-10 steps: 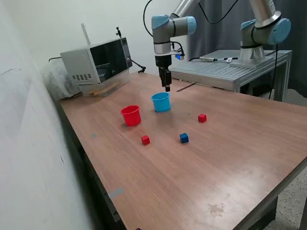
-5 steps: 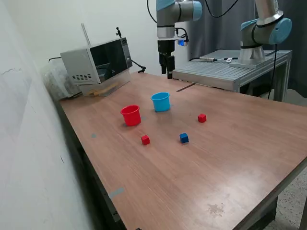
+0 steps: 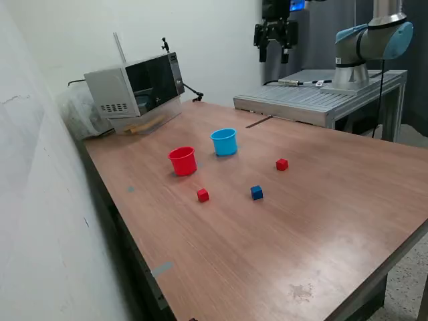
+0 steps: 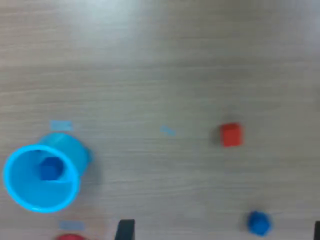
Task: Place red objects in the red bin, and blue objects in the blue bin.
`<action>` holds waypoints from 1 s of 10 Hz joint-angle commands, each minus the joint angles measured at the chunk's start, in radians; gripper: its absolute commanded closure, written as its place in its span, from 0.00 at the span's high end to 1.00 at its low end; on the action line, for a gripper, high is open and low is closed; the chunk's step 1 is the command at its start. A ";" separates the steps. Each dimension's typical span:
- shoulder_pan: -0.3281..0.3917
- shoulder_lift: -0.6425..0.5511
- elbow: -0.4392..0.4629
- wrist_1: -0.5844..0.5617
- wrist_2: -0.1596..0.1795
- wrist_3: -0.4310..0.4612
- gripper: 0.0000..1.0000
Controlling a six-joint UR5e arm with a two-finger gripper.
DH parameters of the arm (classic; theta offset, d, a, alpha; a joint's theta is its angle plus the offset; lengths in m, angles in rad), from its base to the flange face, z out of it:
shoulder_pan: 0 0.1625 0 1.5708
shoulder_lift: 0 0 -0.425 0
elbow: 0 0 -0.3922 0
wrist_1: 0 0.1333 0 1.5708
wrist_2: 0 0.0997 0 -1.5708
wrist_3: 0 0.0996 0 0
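Observation:
The red cup [image 3: 182,161] and the light-blue cup [image 3: 225,142] stand upright on the wooden table. A dark blue cube [image 4: 49,169] lies inside the blue cup [image 4: 42,177]. One red cube [image 3: 202,194] lies in front of the red cup. A second red cube [image 3: 281,164] lies towards the exterior view's right of the blue cup, and also shows in the wrist view [image 4: 231,134]. A dark blue cube [image 3: 257,192] lies between the two red cubes, and also shows in the wrist view [image 4: 259,222]. My gripper [image 3: 273,55] is open and empty, high above the table's far side.
A microwave [image 3: 134,87] stands at the far corner on the exterior view's left. A second arm [image 3: 371,40] stands on a metal bench [image 3: 314,100] beyond the table. Two dark fingertips show in the wrist view.
My gripper has risen from just above the blue cup and moved towards the exterior view's right, far above the table. The cups and cubes on the table have not moved.

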 commanded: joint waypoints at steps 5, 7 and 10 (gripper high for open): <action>0.199 0.143 -0.213 0.013 0.035 0.294 1.00; 0.202 0.315 -0.336 -0.035 0.035 0.354 1.00; 0.193 0.601 -0.430 -0.136 0.017 0.374 1.00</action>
